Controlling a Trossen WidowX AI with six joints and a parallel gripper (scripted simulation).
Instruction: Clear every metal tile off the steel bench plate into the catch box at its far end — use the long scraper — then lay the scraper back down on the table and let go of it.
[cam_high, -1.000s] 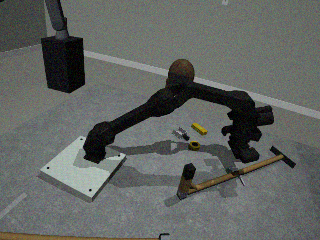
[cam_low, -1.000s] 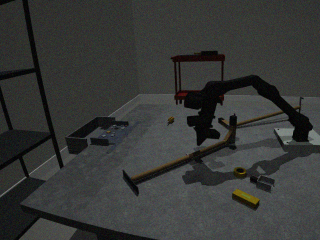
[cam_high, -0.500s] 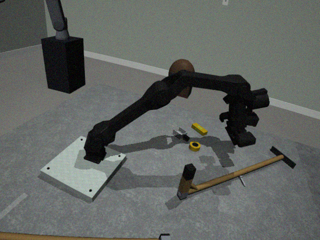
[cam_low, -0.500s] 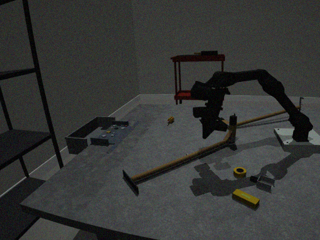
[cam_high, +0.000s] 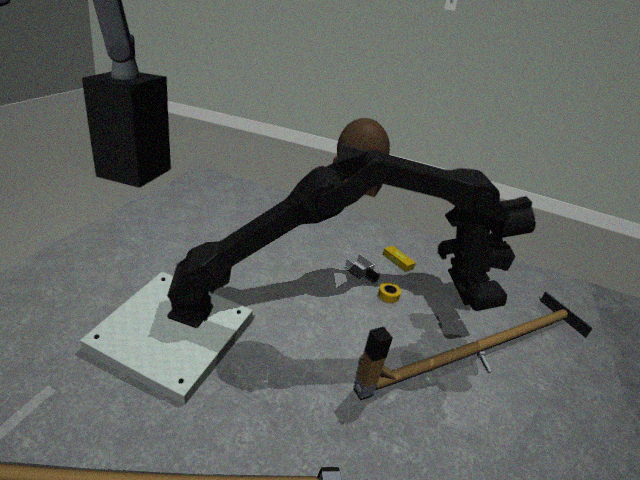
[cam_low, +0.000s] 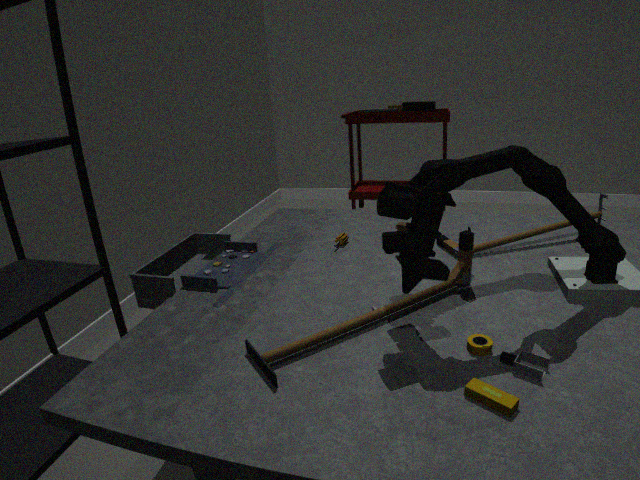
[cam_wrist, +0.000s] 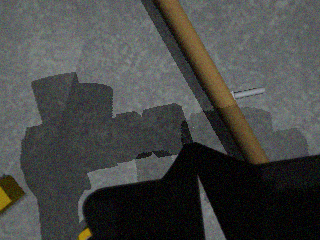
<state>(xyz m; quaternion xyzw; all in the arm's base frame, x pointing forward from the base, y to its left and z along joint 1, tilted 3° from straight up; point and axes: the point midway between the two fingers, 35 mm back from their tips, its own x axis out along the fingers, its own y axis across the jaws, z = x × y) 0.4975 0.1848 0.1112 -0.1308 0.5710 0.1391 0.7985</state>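
Observation:
The long scraper (cam_high: 516, 331) (cam_low: 330, 334) (cam_wrist: 200, 65) lies on the table, with a wooden handle, a black crossbar blade at one end and an upright black-topped grip at the other. My gripper (cam_high: 483, 300) (cam_low: 421, 284) (cam_wrist: 191, 149) is shut and empty, above the table beside the middle of the handle. The steel bench plate (cam_low: 238, 264) is dim at the far left in the exterior view, with several small tiles (cam_low: 208, 271) on it, mostly pale, one yellow. The grey-walled catch box (cam_low: 155, 290) adjoins it. Its inside is mostly hidden.
A yellow tape roll (cam_high: 389, 292) (cam_low: 479, 344), a yellow block (cam_high: 398, 258) (cam_low: 491, 396) and a small metal bracket-like tool (cam_high: 360, 266) (cam_low: 530, 365) lie nearby. A pale rod (cam_high: 484, 361) (cam_wrist: 249, 93) is beside the handle. Another wooden-handled tool (cam_high: 155, 474) (cam_low: 527, 234) lies beyond.

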